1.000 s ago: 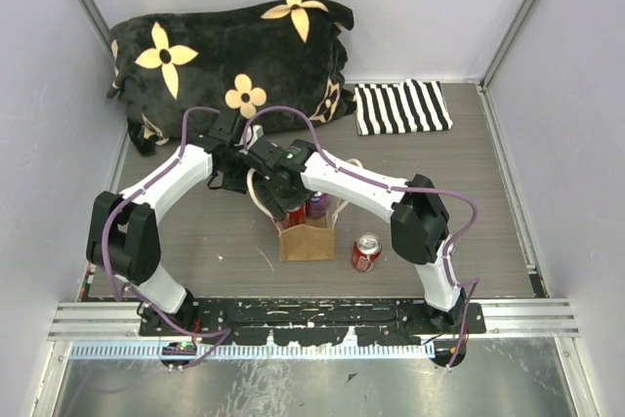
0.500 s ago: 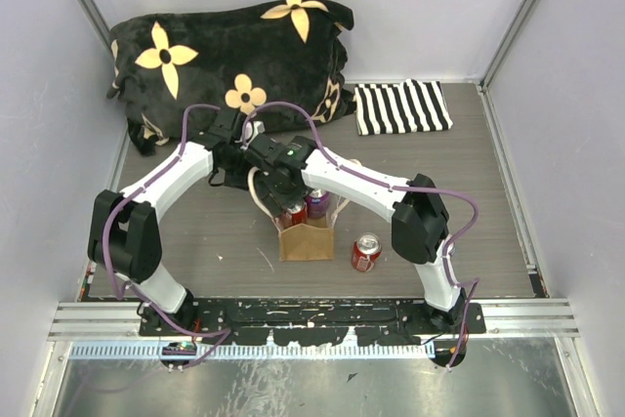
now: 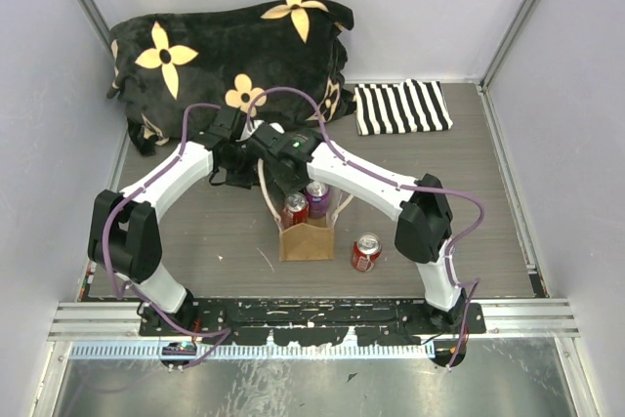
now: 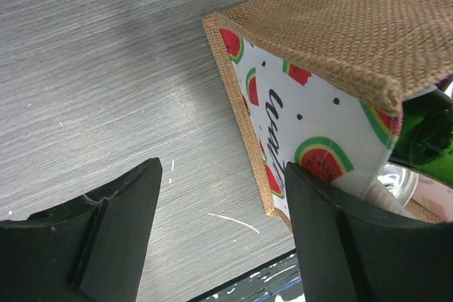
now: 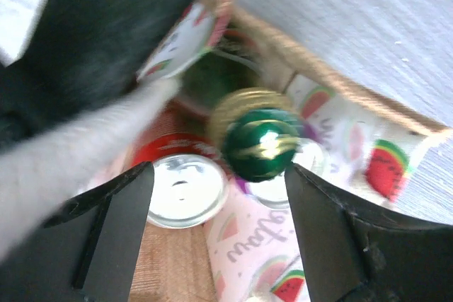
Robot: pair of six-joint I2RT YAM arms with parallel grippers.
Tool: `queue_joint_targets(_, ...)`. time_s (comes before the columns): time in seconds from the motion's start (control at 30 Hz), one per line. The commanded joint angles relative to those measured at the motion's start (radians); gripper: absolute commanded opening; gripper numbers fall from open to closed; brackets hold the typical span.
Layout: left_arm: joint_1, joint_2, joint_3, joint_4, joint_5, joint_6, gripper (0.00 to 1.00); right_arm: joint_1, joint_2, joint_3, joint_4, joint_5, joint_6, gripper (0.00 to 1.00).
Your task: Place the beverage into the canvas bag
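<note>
Where my two arms meet over the middle of the table (image 3: 479,212), the stock stands as follows.

- One canvas bag (image 3: 307,241): upright near the front edge, mouth open, tan weave outside, watermelon print on the outside of its side panels.
- Contents seen from above: one red-topped can (image 3: 295,208) and one purple can (image 3: 317,196), upright, side by side. My right wrist view adds one green bottle (image 5: 260,141), cap blurred, next to a silver can top.
- One second red can (image 3: 365,252): upright on the table just right of the bag, outside it.
- My left end effector (image 4: 223,175): fingers apart, only bare table between them. One finger (image 4: 340,238) sits right by the bag's printed corner; I cannot tell whether it touches.
- My right end effector (image 5: 218,171): fingers apart, above the bag's open mouth, clamped on nothing.
- One cushion (image 3: 225,56): black with cream flowers, along the far wall, left.
- One striped cloth (image 3: 401,107): black and white, lying flat at the far right, well apart from the bag.
</note>
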Motion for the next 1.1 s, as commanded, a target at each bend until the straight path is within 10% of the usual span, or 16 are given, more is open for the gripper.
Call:
queue_joint_targets(0.0,-0.01,-0.013,0.04,-0.005,0.041,0.013,0.77,-0.078,-0.136,0.049,0.043,0.147,0.044,0.8)
queue_joint_targets(0.27,-0.01,-0.013,0.032,-0.004,0.044,0.012,0.77,-0.252,-0.241,0.12,-0.06,0.173,0.03,0.8)
queue_joint_targets(0.77,-0.009,-0.049,-0.014,0.001,0.04,0.021,0.77,-0.331,-0.515,-0.276,-0.048,0.088,0.116,0.79)
queue_joint_targets(1.07,-0.01,-0.074,-0.04,0.001,0.037,0.031,0.77,-0.298,-0.462,-0.09,-0.055,0.024,0.109,0.7)
